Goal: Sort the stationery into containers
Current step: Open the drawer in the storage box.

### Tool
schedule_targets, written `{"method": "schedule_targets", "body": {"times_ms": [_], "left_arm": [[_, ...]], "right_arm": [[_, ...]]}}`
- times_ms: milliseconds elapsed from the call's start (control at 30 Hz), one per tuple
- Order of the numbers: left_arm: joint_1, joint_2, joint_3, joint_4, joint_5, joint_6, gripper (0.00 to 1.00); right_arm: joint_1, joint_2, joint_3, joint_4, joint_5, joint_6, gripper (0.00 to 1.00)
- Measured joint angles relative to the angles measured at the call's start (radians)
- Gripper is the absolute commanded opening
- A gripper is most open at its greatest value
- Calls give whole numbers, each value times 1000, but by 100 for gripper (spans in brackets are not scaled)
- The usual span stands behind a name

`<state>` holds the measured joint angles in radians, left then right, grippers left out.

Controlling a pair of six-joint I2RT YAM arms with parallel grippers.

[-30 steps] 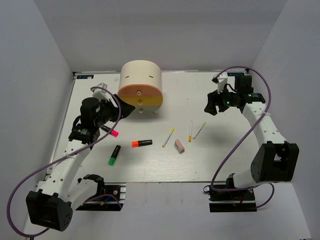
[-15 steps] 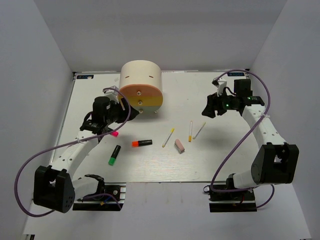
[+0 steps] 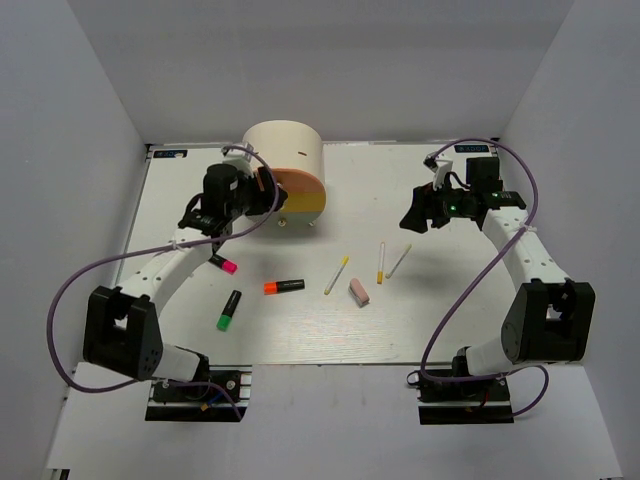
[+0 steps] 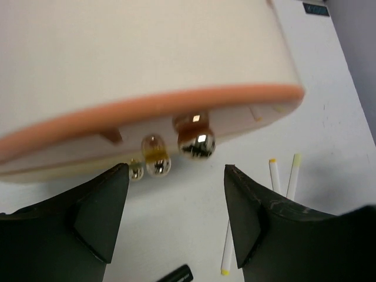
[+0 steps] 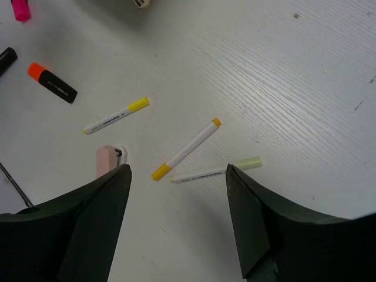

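The cream cylindrical cabinet (image 3: 283, 150) stands at the far middle of the white table (image 3: 450, 320); its orange curved-front drawer (image 3: 302, 183) sits above its yellow curved-front drawer (image 3: 306, 206), each with a small round metallic knob (image 4: 197, 138).

The left gripper (image 3: 269, 192) is at the left part of the cabinet front; its fingers (image 4: 100, 214) are spread apart and grip nothing; in the left wrist view the knobs lie just ahead of the gap between them; contact with the cabinet cannot be determined.

The right gripper (image 3: 412, 218) hangs over the right half of the table, jaws spread wide and empty.

All stationery lies loose on the table, apart from both grippers:
- pink-tipped black highlighter (image 3: 223, 264), near the left arm;
- green-tipped black highlighter (image 3: 229, 310), nearer the bases;
- orange-red-tipped black highlighter (image 3: 284, 286), right of these two;
- three thin white sticks with yellow tips (image 3: 337, 275), in front of and to the right of the cabinet; two of them (image 5: 187, 148) lie close together;
- small pink stapler, just beside the sticks.
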<state>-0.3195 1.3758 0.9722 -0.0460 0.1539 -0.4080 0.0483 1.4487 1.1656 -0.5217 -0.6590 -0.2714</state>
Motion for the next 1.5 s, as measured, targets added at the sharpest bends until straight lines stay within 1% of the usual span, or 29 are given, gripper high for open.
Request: {"method": "schedule_targets", "body": {"times_ms": [100,167,200,267,467,600,733,1033,1400,1500], "left_arm": [[-2,53,87,-22,-16,4,76],[-4,89,143,-59,-22,5,74],[-6,104,163,-68,-27,6,72],[-10,124,183,-85,-38,8,72],[-16,149,206,-142,-70,8,64],[-25,151,216,-158,-90,1,61],[-44,151,217,-168,-112,-9,61],[-83,150,247,-207,-197,-11,58],[-95,150,314,-248,-290,-14,56],[-97,150,332,-263,-304,-20,54]], "right_arm": [[1,0,0,6,0,3,72],[1,0,0,11,0,5,72],[1,0,-1,15,0,7,72],[1,0,-1,21,0,10,72],[1,0,-1,26,1,11,72],[1,2,-1,27,1,14,72],[1,9,-1,28,1,18,72],[1,14,-4,31,1,23,72],[1,13,-18,34,1,23,72],[1,14,-19,35,1,23,72]]}}
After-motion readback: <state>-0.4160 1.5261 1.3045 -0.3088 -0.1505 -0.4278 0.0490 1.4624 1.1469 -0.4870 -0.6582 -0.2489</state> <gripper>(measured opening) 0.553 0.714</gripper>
